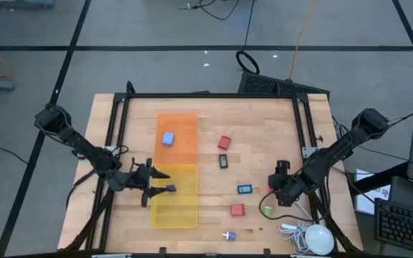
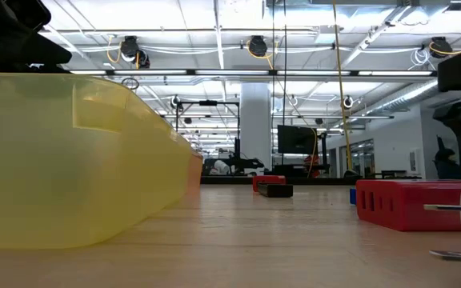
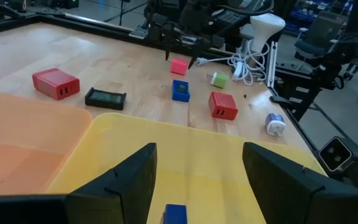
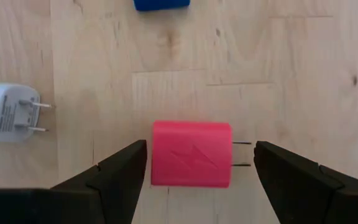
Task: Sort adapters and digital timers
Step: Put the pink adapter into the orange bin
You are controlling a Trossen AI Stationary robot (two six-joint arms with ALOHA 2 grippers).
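Lower right of the high view: right gripper (image 1: 272,188) sits low over the wood, fingers spread wide, nothing held. The right wrist view shows a pink plastic adapter block with a lightning mark (image 4: 191,154) lying between the fingers, prongs toward one finger, a gap on both sides.

Lower left of centre: left gripper (image 1: 165,182) hangs over the translucent yellow plastic tray (image 1: 181,215), fingers parted, a small dark blue piece (image 3: 175,214) just below them; held or released, cannot tell.

Risks: closing on the prong side could twist the pink block or let it slip out; a green-and-white plug adapter (image 4: 6,112) lies just beside and could get nudged. A white round device with cable (image 1: 314,237) near the bottom right edge could snag the arm.

Room: open wood across the centre; a red block (image 1: 237,209), a blue flat timer (image 1: 244,189) and a black flat timer (image 1: 223,162) lie between grasp and trays. The orange translucent tray (image 1: 185,147) holds one light blue block (image 1: 168,138).
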